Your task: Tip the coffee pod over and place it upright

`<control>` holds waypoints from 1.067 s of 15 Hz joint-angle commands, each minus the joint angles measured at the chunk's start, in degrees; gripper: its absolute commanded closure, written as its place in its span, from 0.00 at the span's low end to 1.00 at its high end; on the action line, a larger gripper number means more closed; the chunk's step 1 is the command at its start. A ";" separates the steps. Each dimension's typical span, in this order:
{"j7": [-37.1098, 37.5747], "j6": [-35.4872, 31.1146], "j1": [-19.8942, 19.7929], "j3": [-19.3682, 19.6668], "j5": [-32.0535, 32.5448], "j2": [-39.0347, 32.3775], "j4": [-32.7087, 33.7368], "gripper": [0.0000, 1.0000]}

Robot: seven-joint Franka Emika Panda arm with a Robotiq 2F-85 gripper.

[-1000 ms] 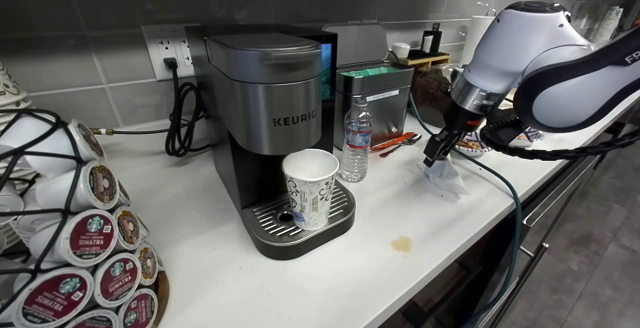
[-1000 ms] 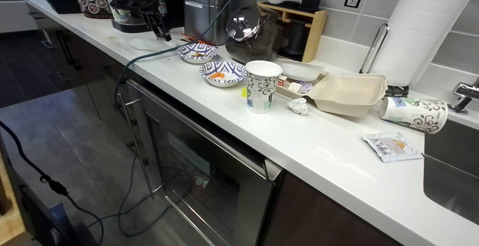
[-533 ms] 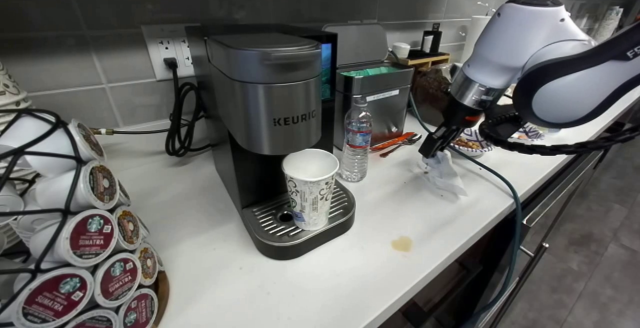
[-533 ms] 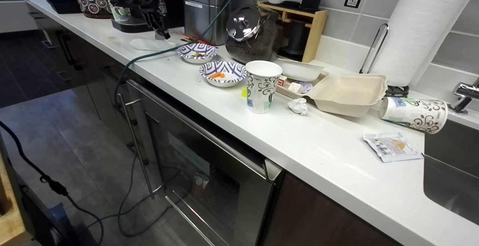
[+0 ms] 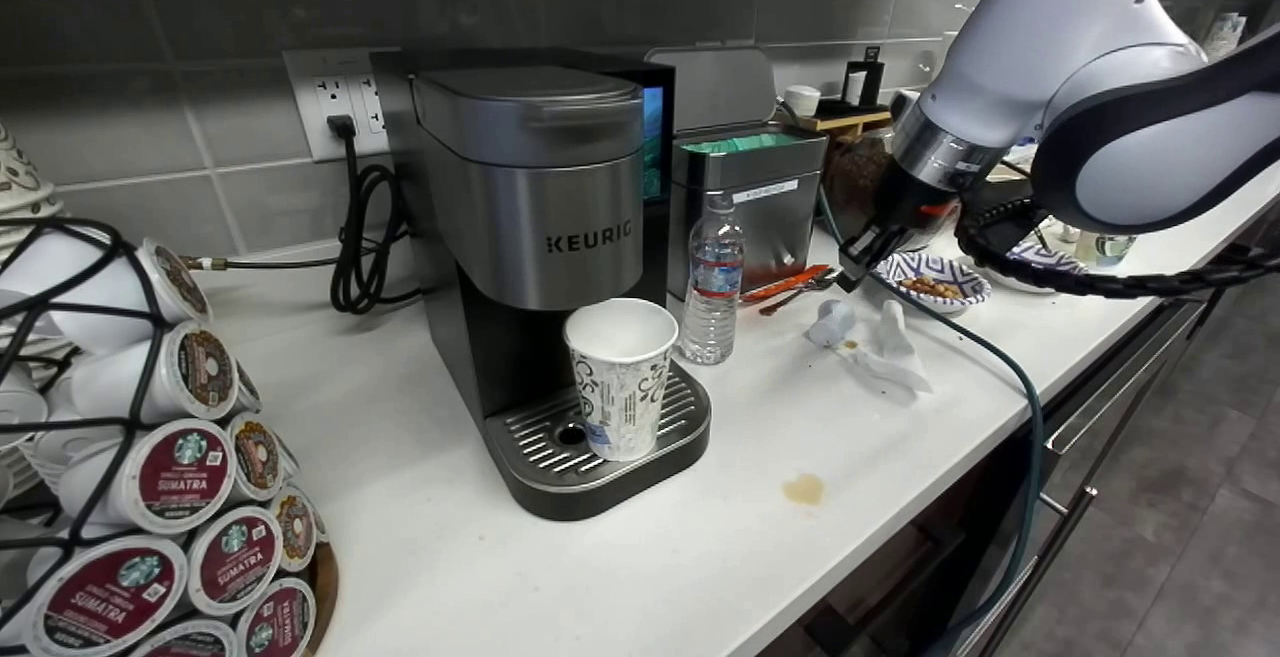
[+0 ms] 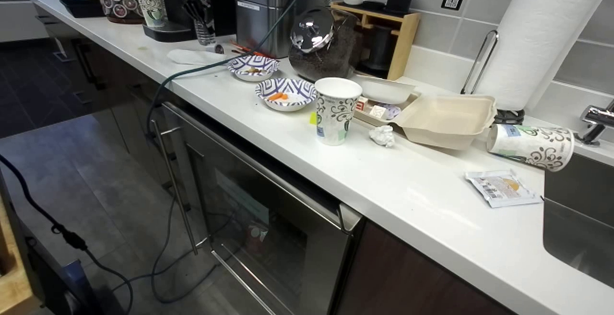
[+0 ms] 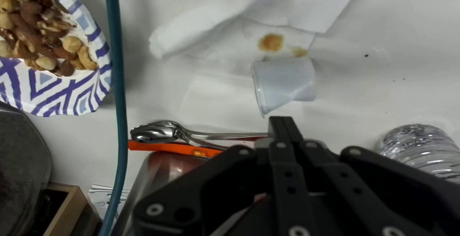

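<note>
Your gripper (image 7: 281, 123) is pressed tog. abv the ctr (image 7: 359, 88); coffee pod (image 7: 282, 79) lies on its side, v. nr the stains (image 7: 271, 42) on the napkin (image 7: 212, 22).

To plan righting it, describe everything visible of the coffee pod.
The pod is a small, smooth, plastic-looking white cup, tapering from a rimmed end to a narrower base. It lies on its side on the counter, by the stained napkin; whether it touches or overlaps that is unclear. The shut gripper hangs clear.
</note>
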State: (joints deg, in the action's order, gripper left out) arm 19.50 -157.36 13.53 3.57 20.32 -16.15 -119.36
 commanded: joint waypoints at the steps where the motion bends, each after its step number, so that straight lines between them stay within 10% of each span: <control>1: 2.79 0.26 1.32 0.65 2.45 -0.01 0.16 0.67; 10: -20.89 5.87 -8.87 -8.21 -17.63 -0.02 0.23 0.01; 16: -38.09 11.12 -16.31 -14.17 -34.33 -3.62 4.12 0.09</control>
State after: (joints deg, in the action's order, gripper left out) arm -11.86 -150.52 0.73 -7.68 -7.26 -17.28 -118.32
